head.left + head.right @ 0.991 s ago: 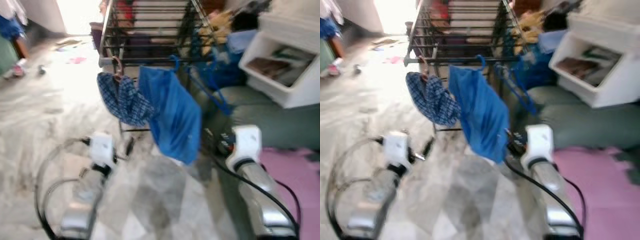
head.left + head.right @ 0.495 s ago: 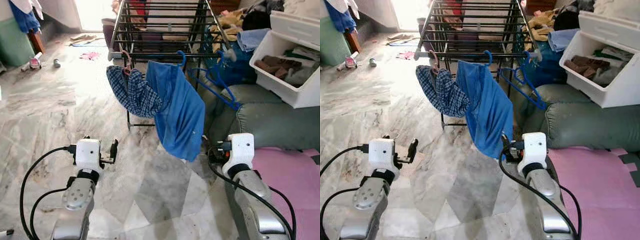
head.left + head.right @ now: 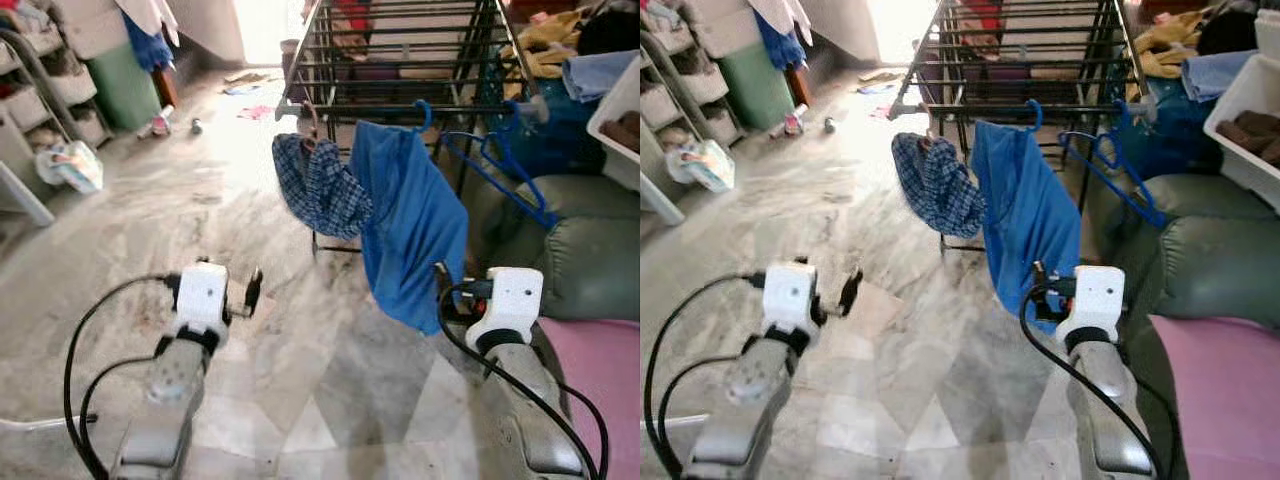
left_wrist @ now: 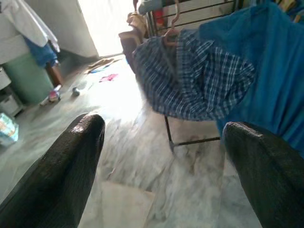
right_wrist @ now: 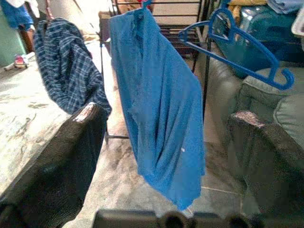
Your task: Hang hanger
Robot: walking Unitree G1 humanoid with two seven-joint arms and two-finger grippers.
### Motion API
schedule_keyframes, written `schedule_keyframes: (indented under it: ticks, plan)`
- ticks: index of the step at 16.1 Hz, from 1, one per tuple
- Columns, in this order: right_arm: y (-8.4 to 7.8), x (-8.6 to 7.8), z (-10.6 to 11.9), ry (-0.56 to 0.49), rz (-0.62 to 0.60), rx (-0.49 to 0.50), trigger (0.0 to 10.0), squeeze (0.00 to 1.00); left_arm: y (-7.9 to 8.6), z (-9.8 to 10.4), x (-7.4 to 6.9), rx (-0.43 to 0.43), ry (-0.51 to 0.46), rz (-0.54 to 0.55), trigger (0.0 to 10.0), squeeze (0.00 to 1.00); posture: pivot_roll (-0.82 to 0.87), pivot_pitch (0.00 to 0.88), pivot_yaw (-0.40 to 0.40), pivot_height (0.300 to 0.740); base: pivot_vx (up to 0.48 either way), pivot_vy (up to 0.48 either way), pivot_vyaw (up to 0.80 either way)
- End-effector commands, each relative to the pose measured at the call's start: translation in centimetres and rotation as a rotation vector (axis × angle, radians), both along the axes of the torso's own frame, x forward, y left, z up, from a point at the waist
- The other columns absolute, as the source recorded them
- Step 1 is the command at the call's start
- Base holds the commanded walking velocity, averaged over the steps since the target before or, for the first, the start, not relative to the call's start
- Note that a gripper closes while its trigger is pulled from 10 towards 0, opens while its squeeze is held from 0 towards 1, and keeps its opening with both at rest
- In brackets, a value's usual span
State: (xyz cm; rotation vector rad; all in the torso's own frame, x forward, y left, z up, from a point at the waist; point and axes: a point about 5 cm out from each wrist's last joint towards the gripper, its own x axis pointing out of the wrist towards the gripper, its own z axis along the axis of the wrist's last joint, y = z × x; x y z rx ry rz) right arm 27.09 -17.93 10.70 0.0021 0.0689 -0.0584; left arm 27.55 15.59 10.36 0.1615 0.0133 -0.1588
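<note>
A black drying rack stands ahead on the marble floor. From its front rail hang a plaid shirt on a brownish hanger, a blue garment on a blue hanger, and an empty blue hanger to the right of both. My left gripper is well above the floor, short of the plaid shirt, open with nothing between its fingers. My right gripper is open too, close in front of the blue garment's lower hem, holding nothing.
A grey-green sofa and a pink mat lie to the right, with a white bin above them. Shelves, a green bin and a plastic bag line the left. Clothes lie near the bright doorway.
The whole view has swung left, bringing the shelves into sight and shifting the rack right, so the camera moved. The left gripper has risen a little, and both arms keep their fingers apart.
</note>
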Motion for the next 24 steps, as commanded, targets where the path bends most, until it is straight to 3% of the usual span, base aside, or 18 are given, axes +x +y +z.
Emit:
schedule_keyframes:
  ticks: [1,9,12,13,18,19,24]
  plan:
    - [0.4,-0.2,0.2,-0.005,0.023,-0.018,10.0,0.00,0.0,-0.3,0.2,0.007,0.021,-0.005,10.0,0.00,0.03,0.041,0.064,0.740,0.000,0.000,0.60]
    - [1.7,0.4,0.6,-0.013,0.090,-0.012,10.0,0.00,-0.8,-1.0,0.1,-0.009,0.032,0.004,10.0,0.00,0.03,0.049,0.026,0.740,0.000,0.000,0.80]
    - [1.9,0.6,1.0,-0.024,0.125,-0.027,10.0,0.00,0.0,-0.7,0.2,0.010,0.008,0.071,10.0,0.00,0.03,0.055,0.020,0.740,0.000,0.000,0.80]
    - [1.9,0.6,1.0,-0.023,0.134,-0.027,10.0,0.00,0.6,-0.5,-0.1,-0.008,0.006,0.132,10.0,0.00,0.04,0.061,0.016,0.740,0.000,0.000,0.80]
    - [2.4,0.7,1.2,-0.027,0.163,-0.032,10.0,0.00,1.4,-0.6,-1.0,-0.018,-0.009,0.223,10.0,0.00,0.05,0.071,-0.001,0.740,0.000,0.000,0.80]
    - [2.4,0.8,1.4,-0.037,0.182,-0.040,10.0,0.00,2.2,-0.3,-1.5,-0.023,-0.032,0.270,10.0,0.00,0.06,0.075,-0.006,0.740,0.000,0.000,0.80]
    - [1.7,0.6,1.4,-0.031,0.193,-0.055,10.0,0.00,2.9,-0.1,-2.3,-0.046,-0.032,0.202,10.0,0.00,0.06,0.082,-0.016,0.740,0.000,0.000,0.80]
